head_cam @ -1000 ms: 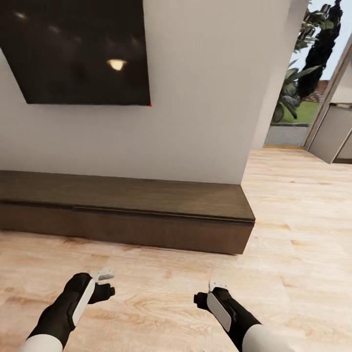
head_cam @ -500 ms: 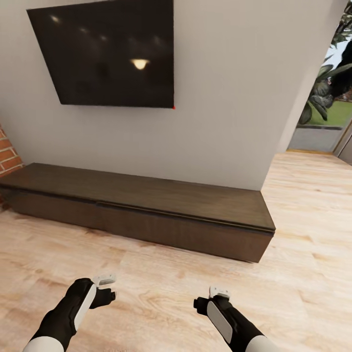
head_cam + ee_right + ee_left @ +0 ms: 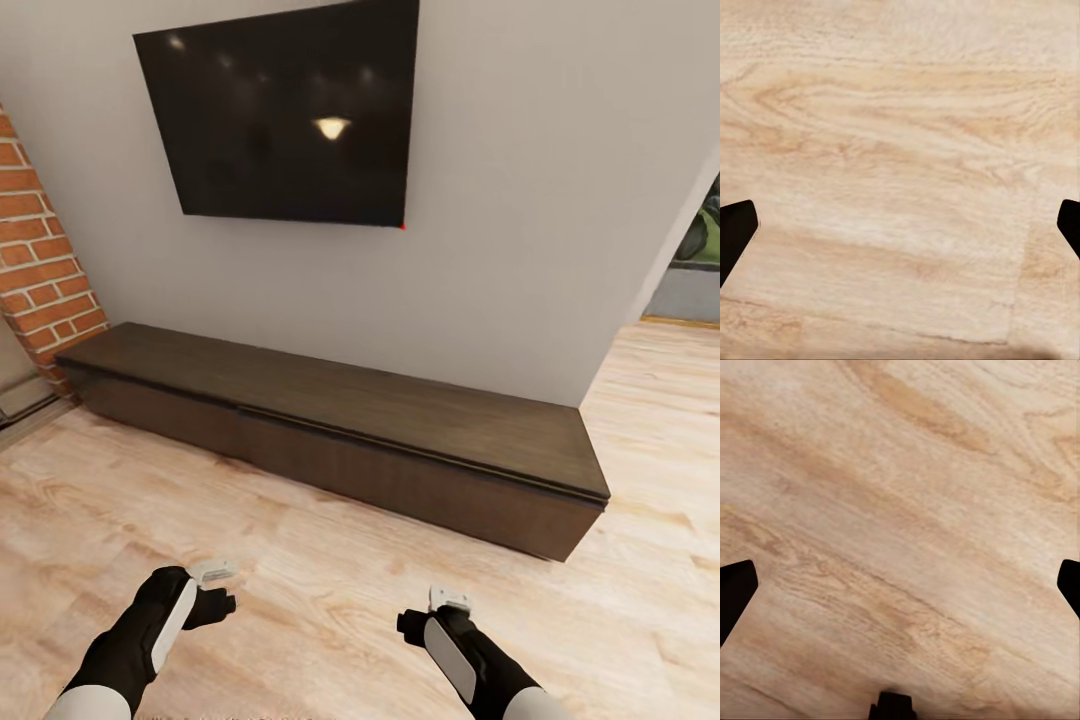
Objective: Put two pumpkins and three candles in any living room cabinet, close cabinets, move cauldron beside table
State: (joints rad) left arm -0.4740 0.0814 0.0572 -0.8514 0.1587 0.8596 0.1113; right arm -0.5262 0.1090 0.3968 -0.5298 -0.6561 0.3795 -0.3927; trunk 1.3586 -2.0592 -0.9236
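Head view shows the cabinet [image 3: 340, 435], a long, low, dark brown wood unit, standing against the pale wall [image 3: 520, 200] and running from the brick column [image 3: 40, 250] at the left across toward the right, where the wall ends and a doorway opens. Its drawer fronts look flush and shut, with nothing lying on its top. A dark screen [image 3: 285, 120] hangs on the wall above it. Both arms reach forward low over the wooden floor [image 3: 330, 590], well short of the cabinet: the left tool [image 3: 215, 590] is out in front of the cabinet's left half and the right tool [image 3: 432, 612] is in front of its right half, each with bare floorboards between it and the cabinet's front. From the head camera the fingers are too small and foreshortened to judge. In the left wrist view, the dark fingertips [image 3: 735, 592] sit at the two far edges of the picture with only floor grain between them, so the left tool is spread wide with nothing in it. The right wrist view gives the same reading: fingertips [image 3: 735, 229] at the edges, floorboards between, the right tool spread apart and holding nothing.
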